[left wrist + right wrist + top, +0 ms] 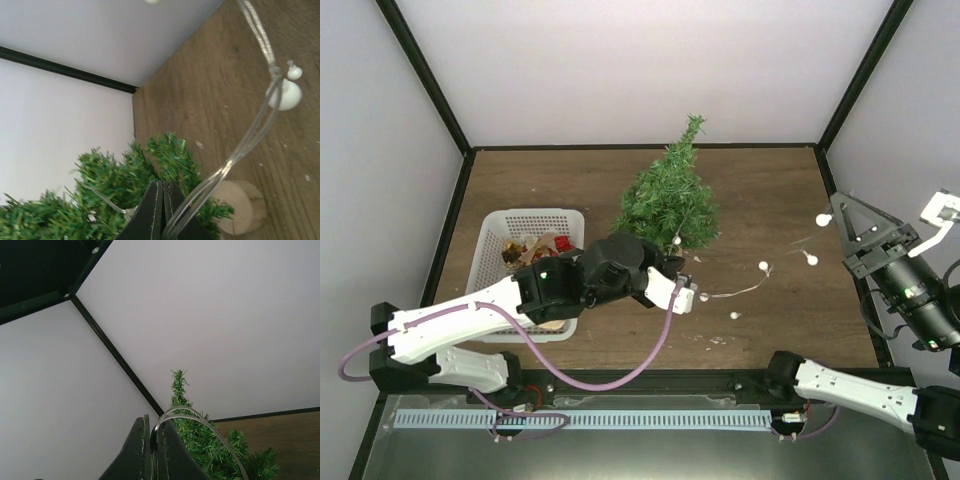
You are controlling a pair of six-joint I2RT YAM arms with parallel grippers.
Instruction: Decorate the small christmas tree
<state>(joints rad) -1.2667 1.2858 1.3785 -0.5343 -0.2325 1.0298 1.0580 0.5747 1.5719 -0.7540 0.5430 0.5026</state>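
My left end effector (162, 186) and right end effector (152, 421) each pinched the clear wire of white bulbs (763, 267); winding it round the bristly dark-green small christmas tree (667, 195) seemed next.

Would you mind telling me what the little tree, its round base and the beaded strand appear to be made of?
The tree looks like matte green plastic bristles. Its base seems pale bare wood, faintly grained. The clear strand is probably glossy transparent plastic cord, carrying opaque white beads.
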